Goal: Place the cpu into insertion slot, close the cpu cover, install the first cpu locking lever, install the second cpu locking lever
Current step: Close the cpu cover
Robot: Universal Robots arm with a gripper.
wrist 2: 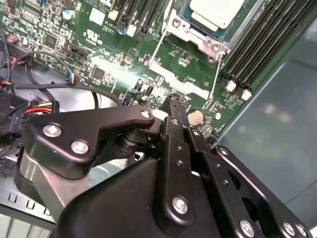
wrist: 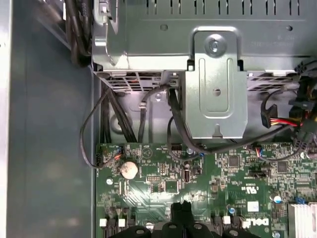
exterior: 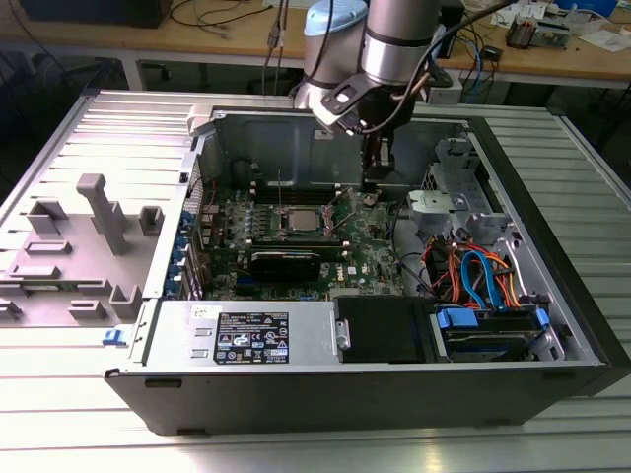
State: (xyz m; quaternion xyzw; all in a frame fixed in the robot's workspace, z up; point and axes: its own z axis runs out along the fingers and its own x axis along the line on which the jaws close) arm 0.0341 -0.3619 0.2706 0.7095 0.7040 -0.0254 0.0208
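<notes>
Exterior view to start: the small square silver-topped cpu (exterior: 301, 218) sits in the silver-rimmed square insertion slot (exterior: 300, 234), midway across the green circuit board (exterior: 370, 254); placing looks done.

Second wrist view brings it close; the cpu (wrist 2: 218, 11) lies flat, and the thin silver frame of the cpu cover (wrist 2: 197, 37) seems to be down around it, though I can't tell if it is fully seated; one thin silver wire lever (wrist 2: 157, 48) and its twin lever (wrist 2: 214, 74) angle away from the frame, unlatched by the look of them; I'd call the lever step the one in hand.

And the black claw (wrist 2: 176, 104) is closed with nothing between its fingers, hovering over the board beside the socket, near the round silver coin cell (wrist 2: 197, 117); to my eye, catching a rod that slim calls for a fine, well-aimed tip and a sweep that ends under its latch.

First wrist view looks the other way; claw (wrist: 183, 210), coin cell (wrist: 129, 169), a grey metal drive bracket (wrist: 216, 89), black cables (wrist: 94, 134); exterior view adds the open black computer case (exterior: 325, 414) on the ribbed metal table (exterior: 296, 448).
</notes>
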